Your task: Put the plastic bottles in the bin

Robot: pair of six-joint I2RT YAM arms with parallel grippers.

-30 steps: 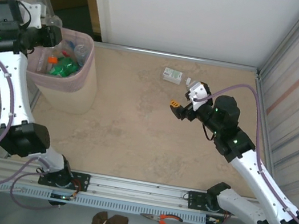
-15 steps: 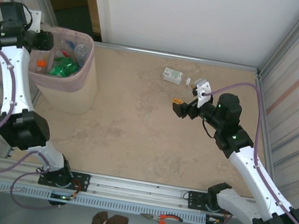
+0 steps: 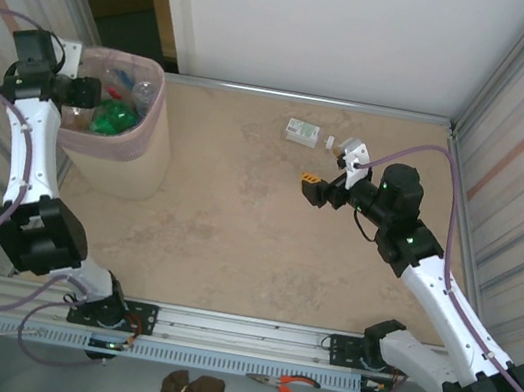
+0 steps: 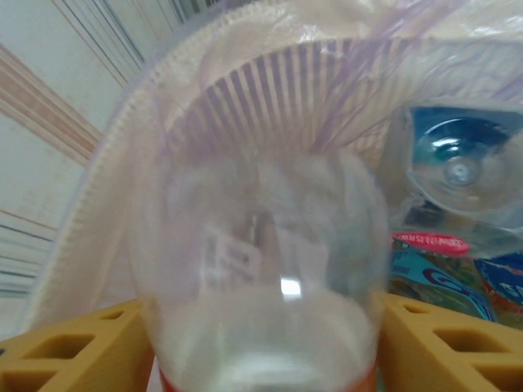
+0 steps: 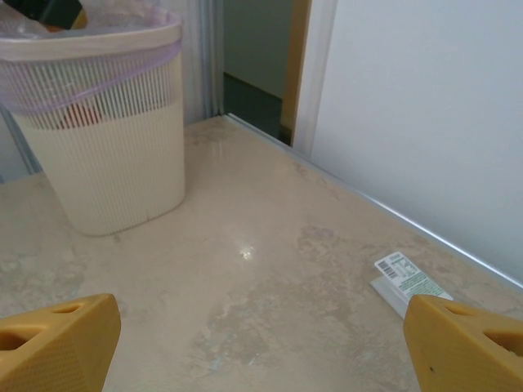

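My left gripper (image 3: pixel 85 92) reaches over the left rim of the pale-pink bin (image 3: pixel 135 166). In the left wrist view a clear plastic bottle (image 4: pixel 261 261) with a red band at its base sits, blurred, between the yellow fingers (image 4: pixel 73 347); the left gripper (image 4: pixel 263 327) stands open around it. Below lie more plastic bottles, one clear (image 4: pixel 458 167) and one green (image 3: pixel 111 117), inside the bin. My right gripper (image 3: pixel 328 167) hangs open over the table's right half, nothing between its fingers (image 5: pixel 57 339). The bin (image 5: pixel 98 163) stands far left in the right wrist view.
A small white and green packet (image 3: pixel 302 132) lies near the back wall, right of centre, and shows beside my right finger as the packet (image 5: pixel 413 282). A tiny white piece (image 3: pixel 330 143) lies next to it. Orange pliers (image 3: pixel 294 389) rest below the front rail.
My left gripper has moved down and toward the front rail over the bin's rim and its jaws have widened around the clear bottle. The right gripper has barely moved.
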